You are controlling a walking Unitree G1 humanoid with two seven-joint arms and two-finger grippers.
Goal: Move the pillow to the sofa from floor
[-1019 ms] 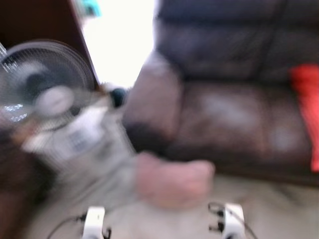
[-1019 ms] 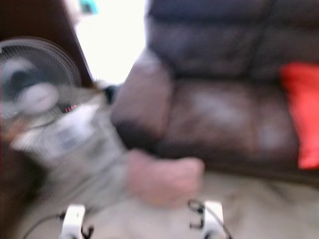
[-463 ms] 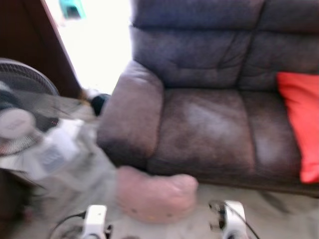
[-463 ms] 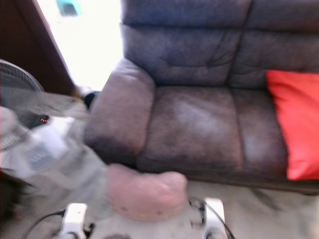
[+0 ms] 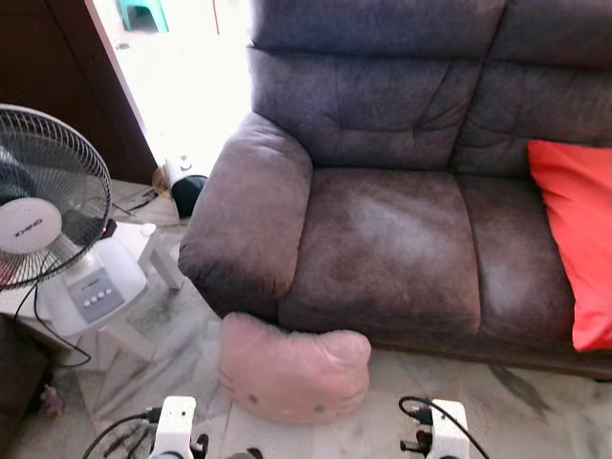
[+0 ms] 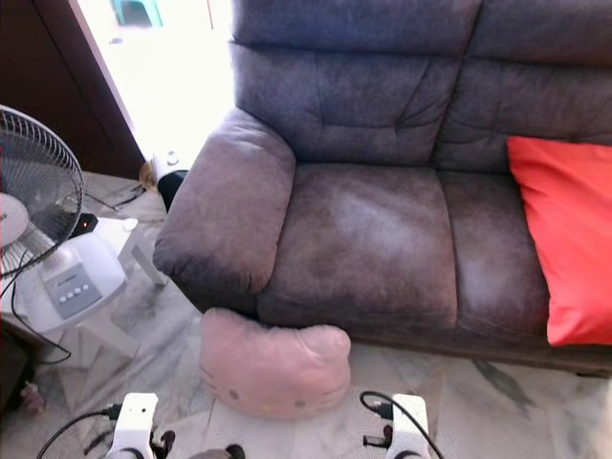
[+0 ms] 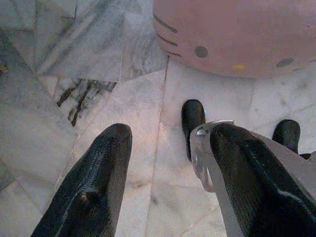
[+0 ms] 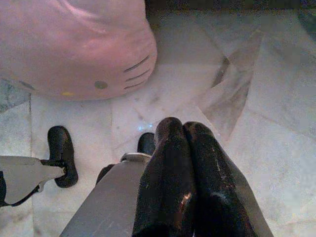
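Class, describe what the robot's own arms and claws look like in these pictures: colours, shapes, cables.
Each claw has two long black fingers with a pebbled, rubbery texture and rounded tips: left claw, right claw. The arm segments behind them are smooth silver metal. From the head views, white wrist housings with thin black cables looping out.

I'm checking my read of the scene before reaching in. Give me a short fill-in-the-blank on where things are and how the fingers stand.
1. The pink pillow lies on the ____, against the front of the sofa.
2. The pillow already on the sofa seat is ____ in colour.
3. The left gripper has its fingers ____.
4. The right gripper has its fingers ____.

Missing words: floor; red; open; shut
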